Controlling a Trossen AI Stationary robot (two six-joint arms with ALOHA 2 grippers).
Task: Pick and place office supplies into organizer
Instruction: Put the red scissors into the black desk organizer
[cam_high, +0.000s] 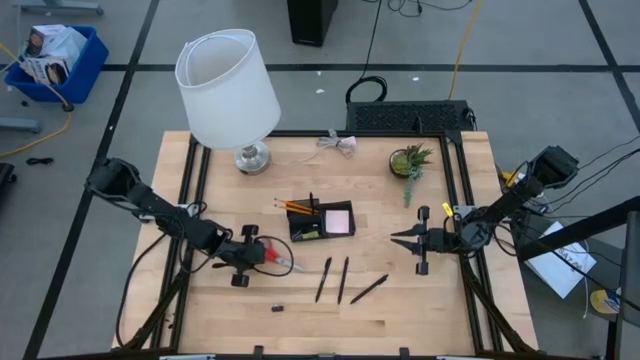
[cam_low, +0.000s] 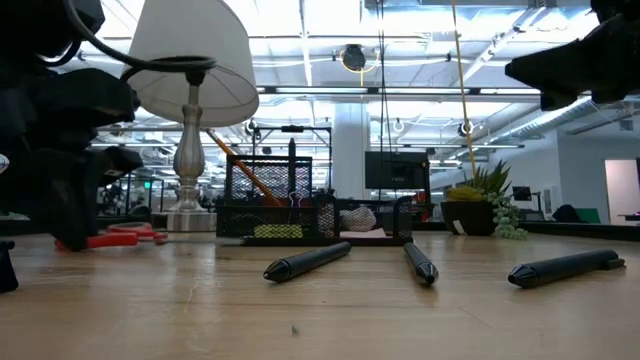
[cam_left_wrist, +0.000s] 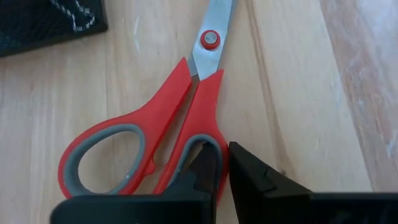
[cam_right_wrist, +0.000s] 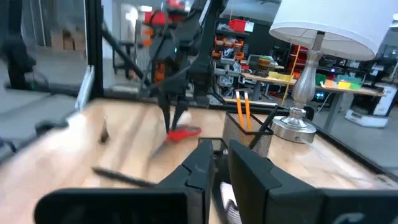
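I see left gripper (cam_left_wrist: 221, 177) clamped on one handle loop of scissors (cam_high: 275, 256), lying just left of organizer (cam_high: 322, 221); off-centre grip, I fear blades swing on lift, snag organizer wall; right gripper (cam_high: 419, 240) narrow, empty, right of organizer.

Red scissors (cam_left_wrist: 168, 124) with grey-lined handles lie on pale wood. The organizer (cam_high: 320, 220) is black mesh, its notepad (cam_high: 337, 220) pink.
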